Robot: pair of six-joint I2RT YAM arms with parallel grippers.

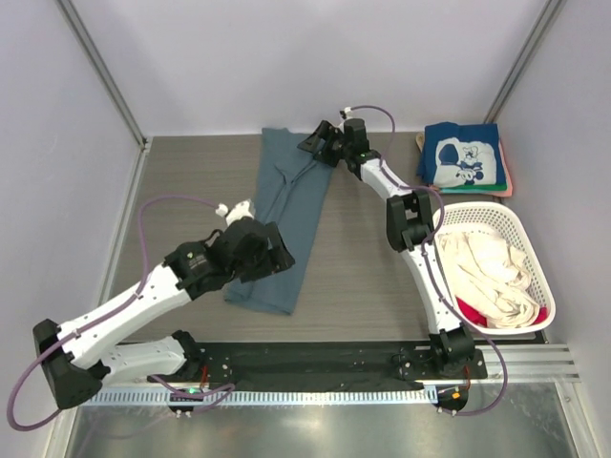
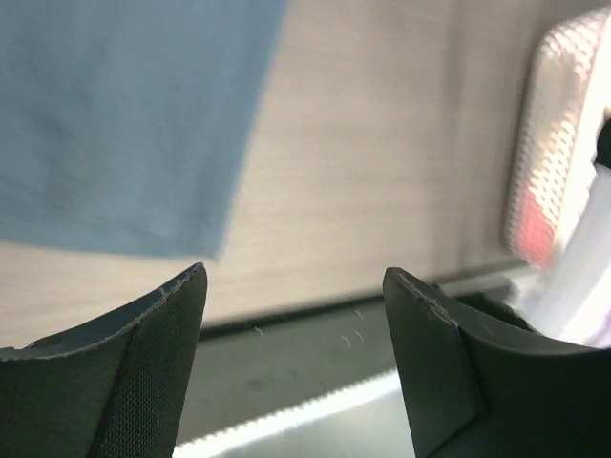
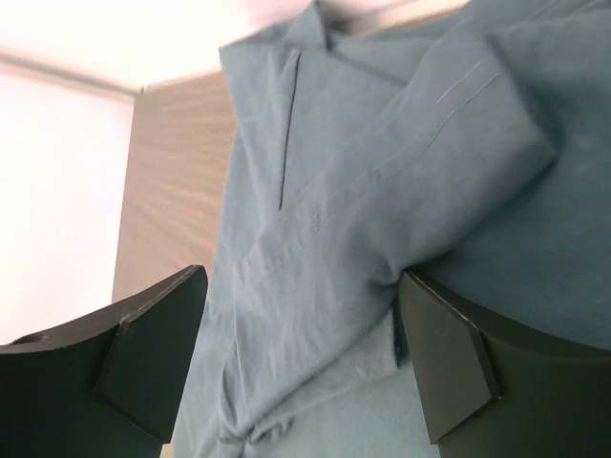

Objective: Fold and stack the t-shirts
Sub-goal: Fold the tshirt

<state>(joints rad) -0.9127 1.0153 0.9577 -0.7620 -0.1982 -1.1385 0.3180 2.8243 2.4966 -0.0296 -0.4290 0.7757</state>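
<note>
The slate-blue t-shirt point(image 1: 286, 205) lies on the bench point(image 1: 191, 181) as a long narrow strip, from 12 o'clock down toward 7 o'clock. The left fingers point(image 2: 143, 363) are spread, nothing between them, by its near end. The right fingers point(image 3: 153, 353) are spread too, above the far end. I judge the cloth light, soft and limp, so it will sag. It is better to pinch all layers at the end corners.

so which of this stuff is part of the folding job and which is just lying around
Job:
- blue shirt, laid out
- navy shirt, top of the folded pile
- cream shirts
- red shirt

Just there:
- basket, holding the cream and red ones
- table
</note>
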